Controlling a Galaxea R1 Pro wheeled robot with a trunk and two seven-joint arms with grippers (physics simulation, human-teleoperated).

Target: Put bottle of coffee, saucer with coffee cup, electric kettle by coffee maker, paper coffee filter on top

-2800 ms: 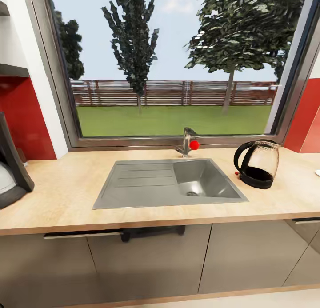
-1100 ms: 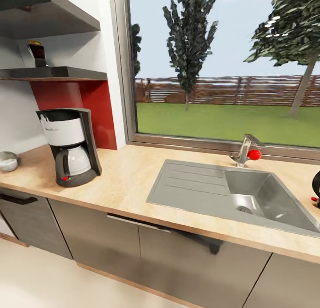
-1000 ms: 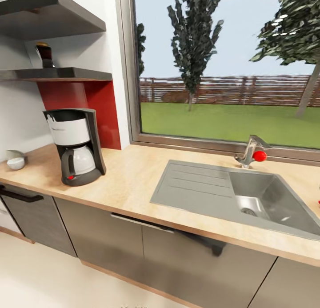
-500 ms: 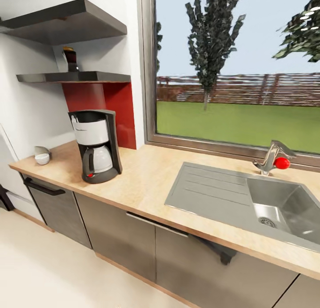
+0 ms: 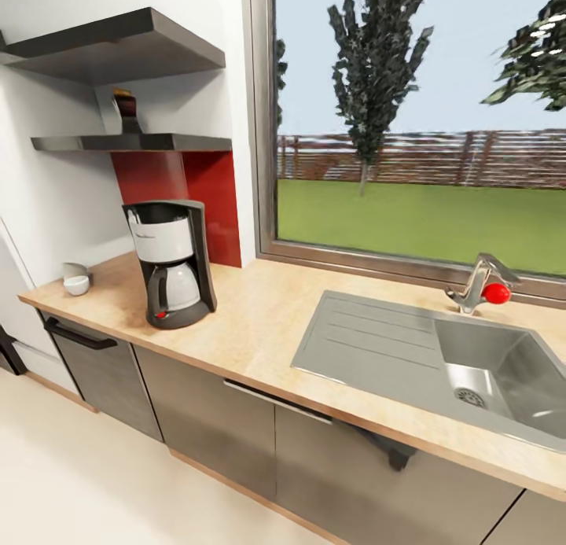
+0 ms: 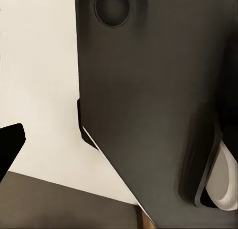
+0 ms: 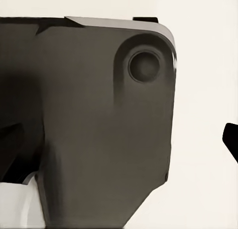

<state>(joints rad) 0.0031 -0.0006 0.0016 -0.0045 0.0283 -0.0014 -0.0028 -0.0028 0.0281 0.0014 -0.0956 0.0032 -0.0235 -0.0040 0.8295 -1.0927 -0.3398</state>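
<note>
The coffee maker (image 5: 173,274) stands upright on the kitchen countertop (image 5: 251,325), in front of a red wall panel. The bottle of coffee (image 5: 126,112) stands on the lower kitchen shelf (image 5: 137,142), above and left of the machine. At the countertop's far left end lies a small white cup-shaped thing (image 5: 76,284) with a grey piece behind it, too small to name. The electric kettle, the saucer and the paper coffee filter are out of view. Each wrist view holds one black fingertip (image 6: 10,144) (image 7: 231,140) at the picture's edge, before a dark robot body and pale floor, with nothing held.
A grey sink with drainboard (image 5: 377,348) is set into the countertop right of the coffee maker, with a faucet and red knob (image 5: 494,292) behind it. A second dark shelf (image 5: 118,49) hangs higher up. A large window (image 5: 417,136) fills the back wall. Grey cabinet fronts (image 5: 204,411) stand over pale floor.
The camera has swung left along the counter: the kettle has left the picture, and the coffee maker, shelves and bottle have come into it. Nothing on the counter has moved.
</note>
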